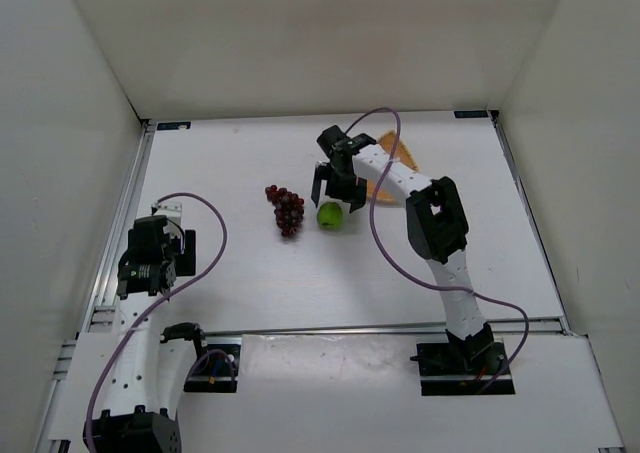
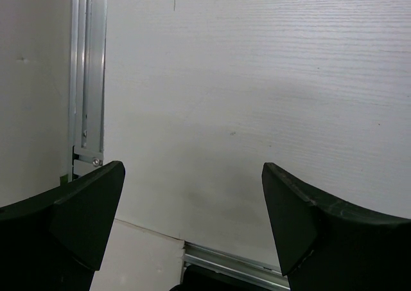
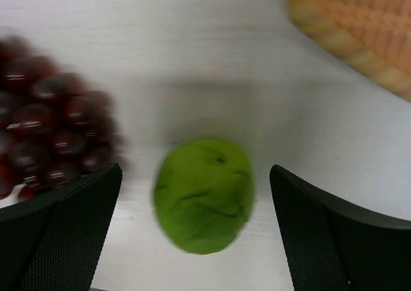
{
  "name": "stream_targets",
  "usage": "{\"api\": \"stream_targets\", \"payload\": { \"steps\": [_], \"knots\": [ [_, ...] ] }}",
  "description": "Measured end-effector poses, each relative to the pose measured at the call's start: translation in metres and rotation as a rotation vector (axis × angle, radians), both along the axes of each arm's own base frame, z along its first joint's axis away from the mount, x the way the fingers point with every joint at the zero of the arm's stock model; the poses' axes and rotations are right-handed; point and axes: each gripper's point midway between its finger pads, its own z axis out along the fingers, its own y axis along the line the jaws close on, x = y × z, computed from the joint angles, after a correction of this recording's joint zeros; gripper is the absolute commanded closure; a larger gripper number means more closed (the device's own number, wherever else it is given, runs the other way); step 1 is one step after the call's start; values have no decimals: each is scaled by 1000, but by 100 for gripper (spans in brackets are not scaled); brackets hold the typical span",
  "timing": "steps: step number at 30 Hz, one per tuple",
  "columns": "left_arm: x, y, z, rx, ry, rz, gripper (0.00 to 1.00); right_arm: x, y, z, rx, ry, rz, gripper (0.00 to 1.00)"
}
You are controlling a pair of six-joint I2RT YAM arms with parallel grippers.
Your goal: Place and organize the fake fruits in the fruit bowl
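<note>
At the far left, the left gripper (image 2: 192, 175) is held idle above the table (image 1: 250, 288) near the side rail. Its fingers are spread wide, and nothing is held or touched. Further right, the grapes (image 1: 286, 209) lie on the table just beside the green fruit (image 1: 331, 215); neither is in the bowl yet.

The step in hand is judged to be the pick of the green fruit. The right gripper (image 1: 335, 185) is poised directly over it, its fingers spread wider than the fruit (one on either side, as the wrist view shows). No contact can be seen.

A descent is called for next, so that the fruit is bracketed low on its sides before the fingers are closed. Care is needed that the grapes, close to the left-hand finger, are not nudged. To the right, the fruit bowl (image 3: 359, 34) is near, partly hidden beneath the arm, so only a short carry should be needed.
</note>
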Motion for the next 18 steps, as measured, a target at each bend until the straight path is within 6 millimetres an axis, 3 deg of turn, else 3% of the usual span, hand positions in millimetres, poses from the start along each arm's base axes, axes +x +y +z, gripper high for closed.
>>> {"api": "stream_targets", "payload": {
  "steps": [4,5,6,7,9,10,13,18],
  "knots": [
    [1,-3,-3,-14,16,-24,1,-14,-20,-15,-64,72,-38,0],
    [1,-4,-5,-17,23,-29,1,-18,-21,-19,-70,85,-39,5],
    [1,-5,-6,-21,31,-34,1,-23,-22,-24,-72,103,-37,13],
    [2,-6,-8,-26,39,-42,1,-27,-23,-27,-73,120,-34,32],
    [3,-9,-11,-38,55,-60,1,-35,-22,-33,-68,151,-30,49],
    [3,-11,-12,-42,63,-71,1,-38,-21,-33,-61,159,-27,63],
    [7,-14,-11,-51,73,-111,1,-40,-15,-32,-41,168,-29,88],
    [21,-26,3,-39,69,-217,1,-47,-23,-16,-41,142,-18,90]
  ]
}}
